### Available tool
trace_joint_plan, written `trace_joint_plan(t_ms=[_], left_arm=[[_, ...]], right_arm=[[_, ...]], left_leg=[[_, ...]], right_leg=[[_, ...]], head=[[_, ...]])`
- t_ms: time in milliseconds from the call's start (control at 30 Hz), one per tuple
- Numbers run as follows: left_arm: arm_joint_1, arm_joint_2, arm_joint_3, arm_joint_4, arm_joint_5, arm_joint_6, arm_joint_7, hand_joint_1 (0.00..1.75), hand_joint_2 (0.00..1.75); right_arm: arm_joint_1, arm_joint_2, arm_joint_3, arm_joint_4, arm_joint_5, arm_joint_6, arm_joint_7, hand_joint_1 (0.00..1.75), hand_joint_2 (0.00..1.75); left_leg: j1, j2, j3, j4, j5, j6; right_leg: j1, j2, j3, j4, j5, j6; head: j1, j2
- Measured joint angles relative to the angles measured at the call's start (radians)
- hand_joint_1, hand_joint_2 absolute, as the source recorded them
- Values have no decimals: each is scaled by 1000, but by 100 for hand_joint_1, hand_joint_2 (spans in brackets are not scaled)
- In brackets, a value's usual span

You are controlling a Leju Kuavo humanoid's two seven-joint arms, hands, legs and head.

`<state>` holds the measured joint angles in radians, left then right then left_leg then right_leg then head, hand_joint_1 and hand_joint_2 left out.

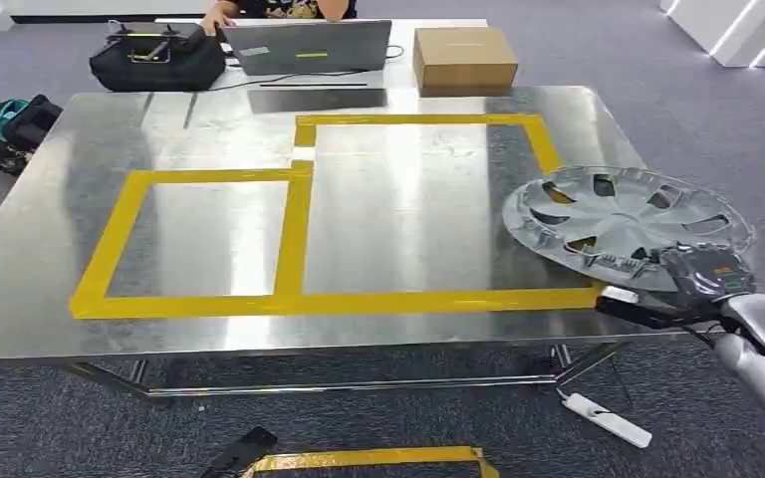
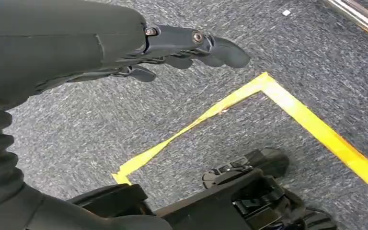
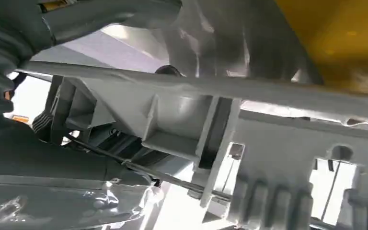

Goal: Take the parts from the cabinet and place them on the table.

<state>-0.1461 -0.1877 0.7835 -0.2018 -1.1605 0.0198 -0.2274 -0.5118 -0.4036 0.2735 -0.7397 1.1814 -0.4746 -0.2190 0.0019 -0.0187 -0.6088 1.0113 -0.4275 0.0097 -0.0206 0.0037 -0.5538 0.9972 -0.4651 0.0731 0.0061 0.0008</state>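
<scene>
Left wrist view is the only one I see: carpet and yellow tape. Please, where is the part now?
Observer: The head view shows the right robot hand holding a silver hubcap by its near rim.
Operator: Is it above the table?
Observer: Partly; it hangs over the steel table at its right edge, overlapping the larger yellow tape rectangle.
Operator: Is the left robot hand busy?
Observer: No, the left robot hand holds nothing.
</scene>
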Motion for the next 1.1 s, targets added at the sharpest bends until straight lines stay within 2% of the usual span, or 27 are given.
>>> trace_joint_plan(t_ms=[200,333,400,667,1100], left_arm=[[-10,0,-22,0,-18,-20,-1,0,175],[-17,1,-38,0,-25,-24,-1,0,175],[-19,3,-48,0,-26,-24,-1,0,175],[-20,13,-62,0,-26,-15,13,0,175],[-21,21,-74,0,-33,-17,14,0,175]], right_arm=[[-17,86,43,28,58,-88,-39,175,175],[-33,168,95,38,73,-93,-60,175,175],[-39,197,131,38,91,-90,-48,175,175],[-46,232,207,38,75,-94,-48,175,175],[-48,238,241,48,64,-125,-56,175,175]], left_leg=[[0,2,1,0,1,-1],[1,2,0,0,2,-2],[1,2,0,0,2,-3],[0,2,0,0,2,-3],[1,2,0,0,2,-3]], right_leg=[[0,3,-1,2,0,0],[1,2,-2,3,0,0],[1,2,-3,4,0,-1],[0,2,-3,5,-1,-2],[1,2,-3,5,-1,-2]], head=[[0,0],[0,0],[0,0],[0,0],[0,0]])
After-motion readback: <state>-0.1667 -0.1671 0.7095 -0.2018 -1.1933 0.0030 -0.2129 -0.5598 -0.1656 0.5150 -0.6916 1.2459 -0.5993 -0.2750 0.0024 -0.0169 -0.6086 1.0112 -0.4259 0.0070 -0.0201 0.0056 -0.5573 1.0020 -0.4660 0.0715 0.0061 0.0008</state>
